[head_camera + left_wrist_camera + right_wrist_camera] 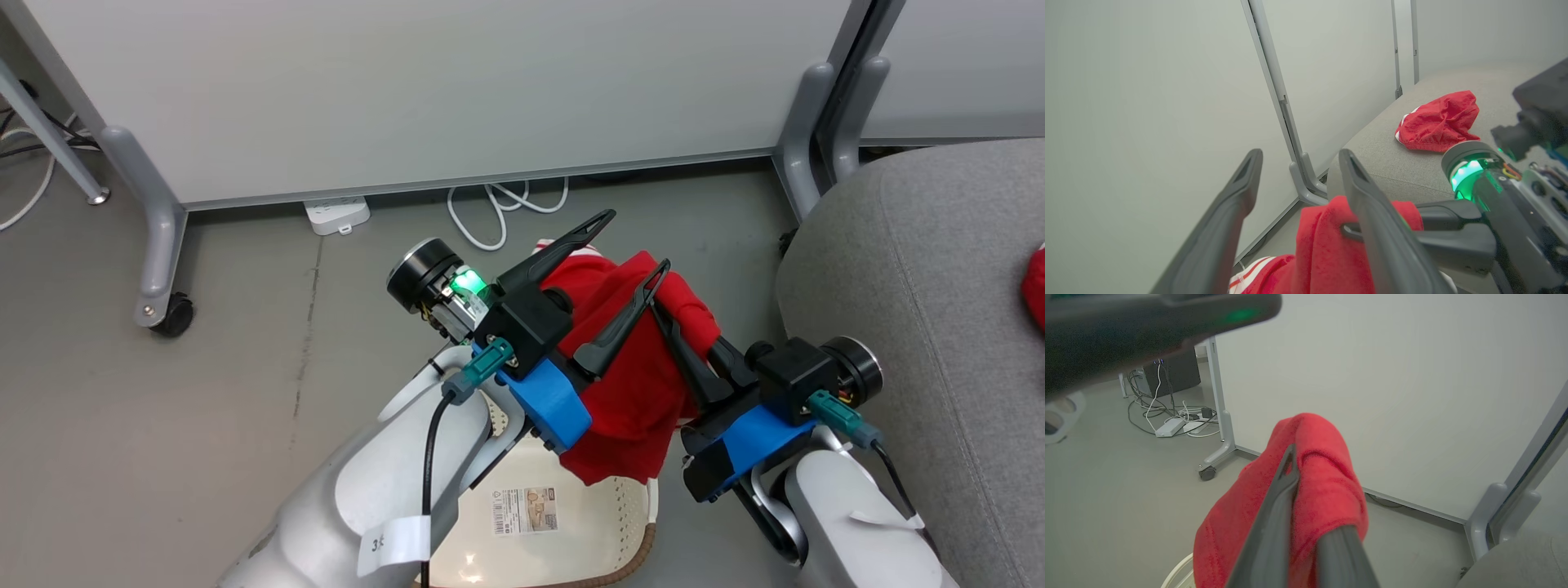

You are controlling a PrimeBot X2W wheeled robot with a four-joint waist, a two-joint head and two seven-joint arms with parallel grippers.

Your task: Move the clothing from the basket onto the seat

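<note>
A red garment hangs in the air above the cream-white basket, whose base carries a barcode sticker. My right gripper is shut on the garment's top fold, which drapes over its fingers. My left gripper stands open just left of that grip, and the cloth sits low between its spread fingers, against the right one. The grey seat is to the right. A second red garment with white trim lies crumpled on it, at the head view's right edge.
White partition panels on grey caster legs close off the back. A power strip and a looped white cable lie at their foot. More cables lie on the grey floor further left.
</note>
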